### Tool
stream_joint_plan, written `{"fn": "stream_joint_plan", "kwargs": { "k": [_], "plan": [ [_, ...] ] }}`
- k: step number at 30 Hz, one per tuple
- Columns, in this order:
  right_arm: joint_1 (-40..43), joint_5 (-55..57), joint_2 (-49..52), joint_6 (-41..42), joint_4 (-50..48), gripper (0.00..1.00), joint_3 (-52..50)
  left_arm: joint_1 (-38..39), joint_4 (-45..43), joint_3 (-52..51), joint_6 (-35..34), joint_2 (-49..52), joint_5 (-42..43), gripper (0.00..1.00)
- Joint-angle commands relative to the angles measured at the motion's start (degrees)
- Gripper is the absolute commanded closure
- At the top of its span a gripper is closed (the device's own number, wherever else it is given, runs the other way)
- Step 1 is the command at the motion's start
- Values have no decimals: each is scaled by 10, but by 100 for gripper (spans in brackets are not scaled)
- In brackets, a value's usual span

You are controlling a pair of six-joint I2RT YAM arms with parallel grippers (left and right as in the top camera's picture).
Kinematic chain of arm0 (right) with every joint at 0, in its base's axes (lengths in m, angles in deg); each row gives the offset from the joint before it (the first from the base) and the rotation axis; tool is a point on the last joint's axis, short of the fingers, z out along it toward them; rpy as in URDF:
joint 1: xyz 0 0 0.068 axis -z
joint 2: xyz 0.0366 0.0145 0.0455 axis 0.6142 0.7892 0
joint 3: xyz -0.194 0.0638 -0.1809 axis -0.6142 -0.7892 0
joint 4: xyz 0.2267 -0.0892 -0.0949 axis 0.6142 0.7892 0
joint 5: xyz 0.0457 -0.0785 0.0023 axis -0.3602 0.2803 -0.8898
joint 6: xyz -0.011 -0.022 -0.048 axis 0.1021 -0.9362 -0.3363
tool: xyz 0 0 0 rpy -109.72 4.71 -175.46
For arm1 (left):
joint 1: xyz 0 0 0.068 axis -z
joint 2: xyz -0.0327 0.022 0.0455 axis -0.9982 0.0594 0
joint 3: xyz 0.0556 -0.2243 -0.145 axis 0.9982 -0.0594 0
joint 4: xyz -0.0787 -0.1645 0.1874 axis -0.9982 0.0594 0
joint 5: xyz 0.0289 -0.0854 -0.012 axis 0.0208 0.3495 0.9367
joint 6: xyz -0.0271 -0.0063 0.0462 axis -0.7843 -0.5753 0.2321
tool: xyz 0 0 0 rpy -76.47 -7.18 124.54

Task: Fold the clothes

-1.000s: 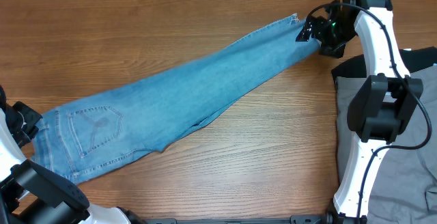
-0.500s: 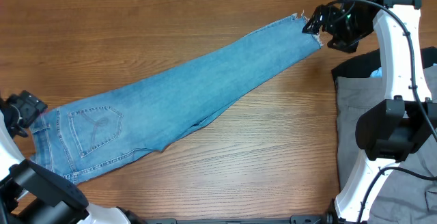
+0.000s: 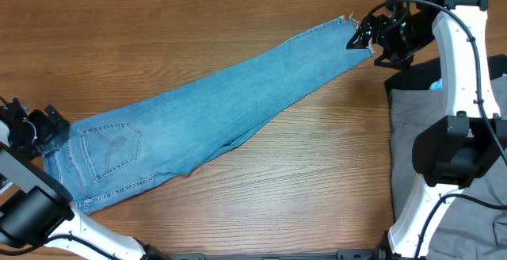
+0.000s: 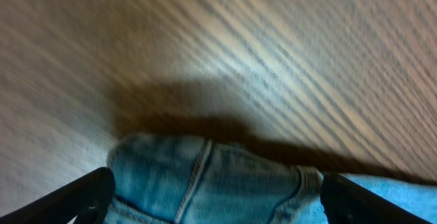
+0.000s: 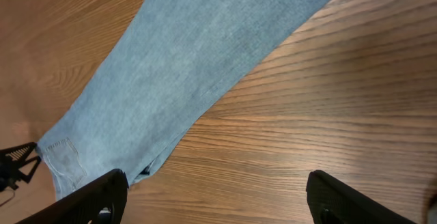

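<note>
The light-blue jeans (image 3: 214, 105) lie flat and diagonal on the bench (image 3: 301, 189), with the waistband (image 4: 205, 176) at lower left and the frayed hem at upper right. The left jaws stand open astride the waistband. The right jaws stand open high above the table. Grey trousers (image 3: 412, 149) lie at the right edge.

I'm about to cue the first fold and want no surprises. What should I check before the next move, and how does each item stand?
1. Jeans spread out long on the table: ok.
2. Left end effector at the waistband, denim between its open fingers: ok.
3. Right end effector beside the frayed hem: not ok, it is high above the table.
4. Right end effector gripping the hem: not ok; its wrist view shows only wood between open fingers.
5. Grey trousers apart from the jeans: ok.
6. Left wrist view sharp: not ok, blurred.
</note>
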Motion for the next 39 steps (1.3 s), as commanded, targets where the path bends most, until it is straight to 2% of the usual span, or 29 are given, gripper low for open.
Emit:
{"fn": "stream_joint_plan", "kwargs": {
  "k": [1,5,6,7,8,10,14,18,22,27,30,34,39],
  "plan": [
    [-15,-7,-9,-7,-7,13,5,-3,-15,3,31,11,17,6],
    [-26,-5,-9,-7,-13,13,5,-4,-8,4,4,11,26,12],
    [-26,-5,-9,-4,-19,13,5,-3,-1,4,-5,11,41,32],
    [-26,-5,-9,-3,-23,13,5,-3,3,4,-5,11,53,39],
    [-26,-5,-9,-3,-30,13,5,-3,10,4,-5,11,69,52],
    [-26,1,-9,17,-40,11,5,-3,29,6,-5,10,105,71],
    [-26,49,-7,52,-44,5,4,-3,83,36,-3,10,141,80],
    [-34,58,-4,53,-37,5,-9,-3,177,118,22,7,192,82],
    [-44,77,-3,76,-49,8,-39,7,281,212,57,-33,227,79],
    [-42,134,1,119,-159,8,-95,50,306,225,61,-143,211,71],
    [-34,187,8,129,-225,11,-126,94,321,225,43,-211,154,64],
    [-12,188,27,131,-311,16,-179,159,355,225,-13,-284,59,53],
    [-8,160,51,99,-320,15,-200,196,451,220,-122,-305,-73,47]
  ]
}}
